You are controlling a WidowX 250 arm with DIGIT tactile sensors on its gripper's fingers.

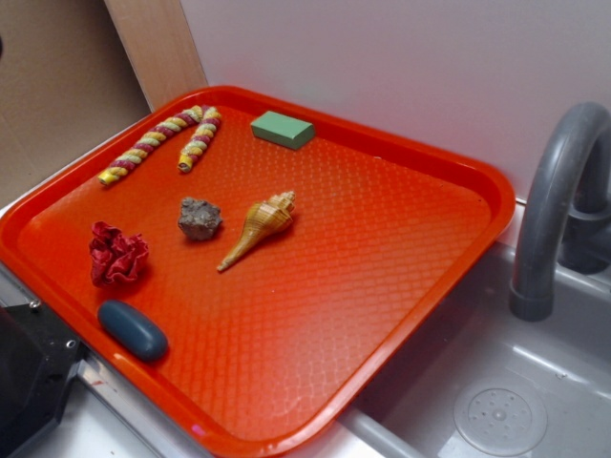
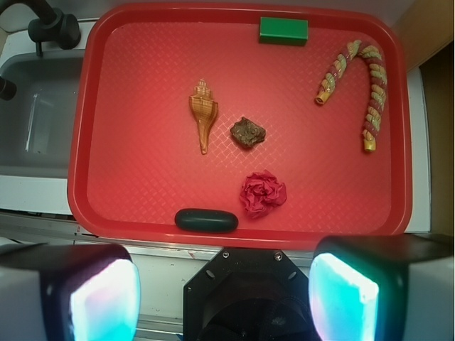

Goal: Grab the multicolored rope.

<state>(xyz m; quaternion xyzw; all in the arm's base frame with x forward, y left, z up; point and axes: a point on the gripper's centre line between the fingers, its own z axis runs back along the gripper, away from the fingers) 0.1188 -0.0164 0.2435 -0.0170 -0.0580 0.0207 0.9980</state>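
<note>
- wrist view looked straight down on the red tray (image 2: 106, 206) from high above, so the whole tray fit in the picture; the arm seemed held back at the near edge to survey everything before choosing.
- the gripper (image 2: 224, 288) showed at the bottom of that view, its two pads (image 2: 103, 298) set wide apart with nothing between them, so the jaws stood open and empty, over the metal edge below the tray and not above any item.
- the multicolored rope (image 2: 370, 85) lay in the tray's far right corner in the wrist view, bent like a hook: a long leg ran down beside the right rim and a shorter leg ended near the green block (image 2: 283, 30).
- exterior view put the same rope at the tray's far left corner, close to the rim, well apart from the other things; that clear space around it would leave room for the jaws to come down on either side of one leg.
- the seashell (image 2: 204, 114) and a dark rock (image 2: 247, 132) sat near the middle, just beside each other, with the dark red fabric ball (image 2: 262, 193) below them and a dark oval piece (image 2: 206, 219) by the near rim.
- the tray rested on the desk partly over a sink (image 1: 496, 401), next to a grey faucet (image 1: 554, 210).
- as a judgement, the grab had not begun; the next move called for travel across the tray toward the rope's long leg, with the jaws turned across its line.
</note>
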